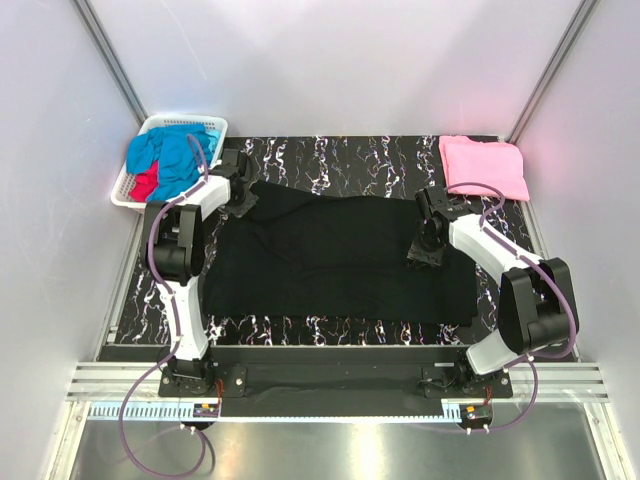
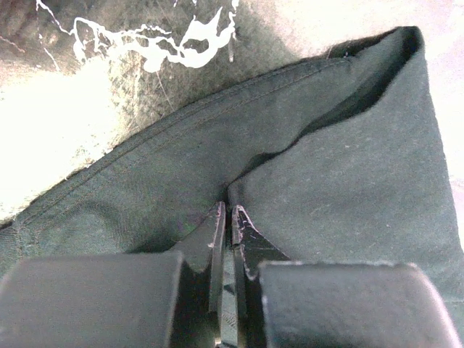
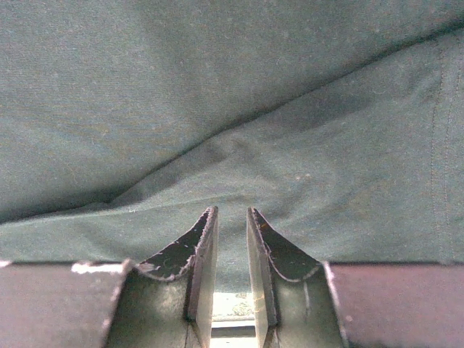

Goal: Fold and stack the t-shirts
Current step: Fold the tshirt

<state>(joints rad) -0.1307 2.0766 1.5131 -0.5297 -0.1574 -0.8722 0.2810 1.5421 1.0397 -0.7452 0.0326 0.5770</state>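
A large black t-shirt (image 1: 340, 255) lies spread across the middle of the black marbled table (image 1: 330, 155). My left gripper (image 1: 243, 205) is at its far left corner. In the left wrist view the left gripper (image 2: 230, 210) is shut on a raised fold of the black cloth (image 2: 348, 181) near its hem. My right gripper (image 1: 418, 258) is low over the shirt's right part. In the right wrist view the right gripper (image 3: 232, 212) has its jaws a little apart, and the cloth (image 3: 217, 109) is creased past the tips. A folded pink t-shirt (image 1: 484, 165) lies at the far right corner.
A white slotted basket (image 1: 215, 125) at the far left holds a bright blue t-shirt (image 1: 175, 160) and a red one (image 1: 147, 185). Grey walls close in the left, back and right. Bare marbled table (image 2: 58, 130) shows beyond the shirt's hem.
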